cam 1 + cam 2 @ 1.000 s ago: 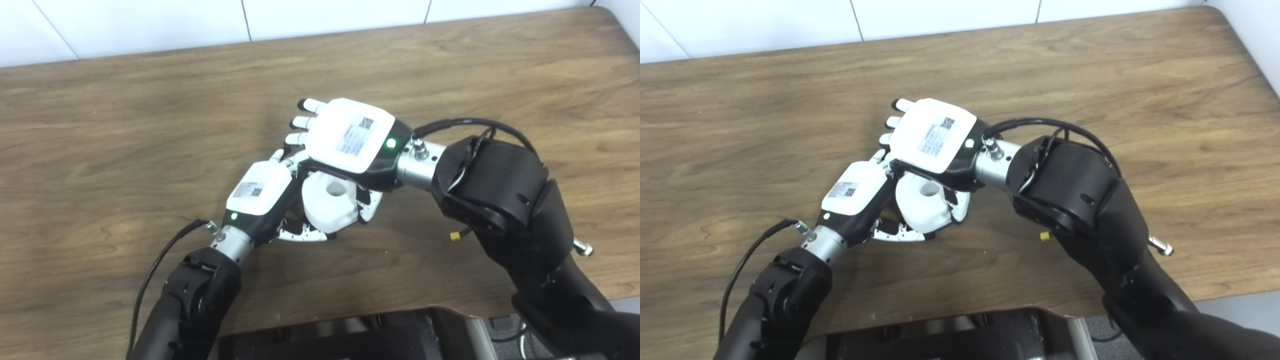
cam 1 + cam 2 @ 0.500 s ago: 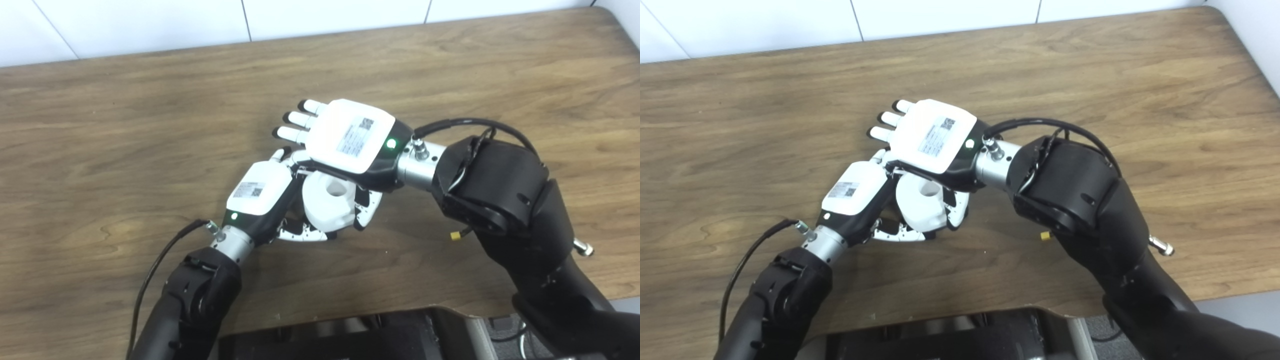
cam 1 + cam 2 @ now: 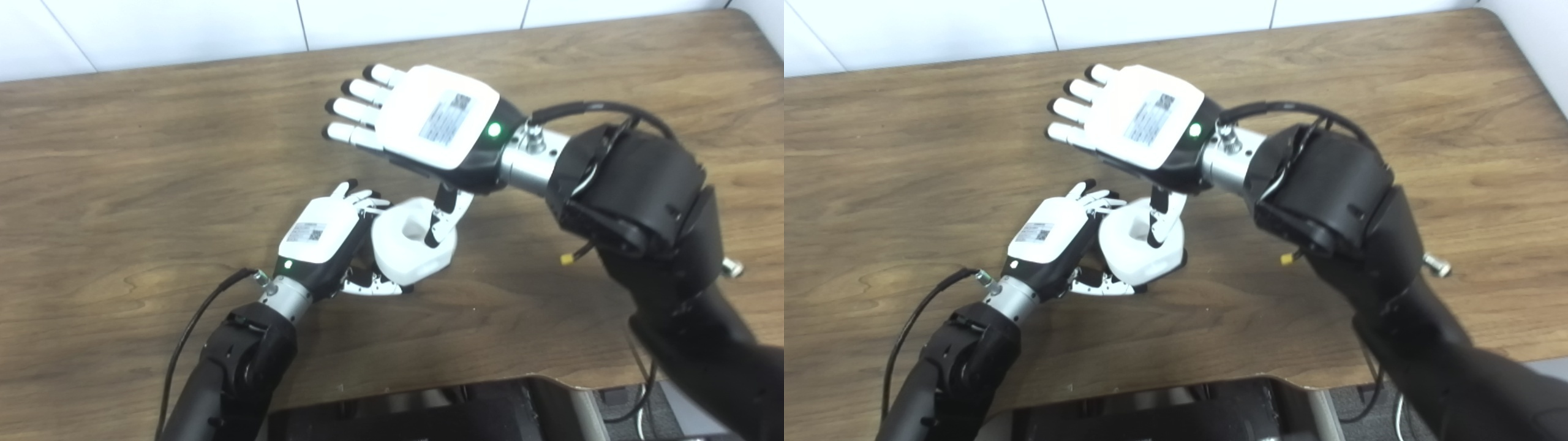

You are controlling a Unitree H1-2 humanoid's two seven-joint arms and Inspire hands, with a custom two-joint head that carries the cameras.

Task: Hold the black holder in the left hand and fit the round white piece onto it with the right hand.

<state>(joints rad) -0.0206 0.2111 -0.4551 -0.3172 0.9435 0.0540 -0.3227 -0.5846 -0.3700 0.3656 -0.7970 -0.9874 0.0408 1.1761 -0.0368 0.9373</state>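
While the left hand is gripping the black holder with the round white piece on it, the right hand, fingers spread and empty, is hovering; a loose fit could let it slip off.

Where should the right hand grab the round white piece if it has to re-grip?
Likely the outer rim of the round white piece, coming from above and the right. The left hand covers its left side, and the right side and top are bare. The right hand hovers open above, its thumb hanging over the centre hole.
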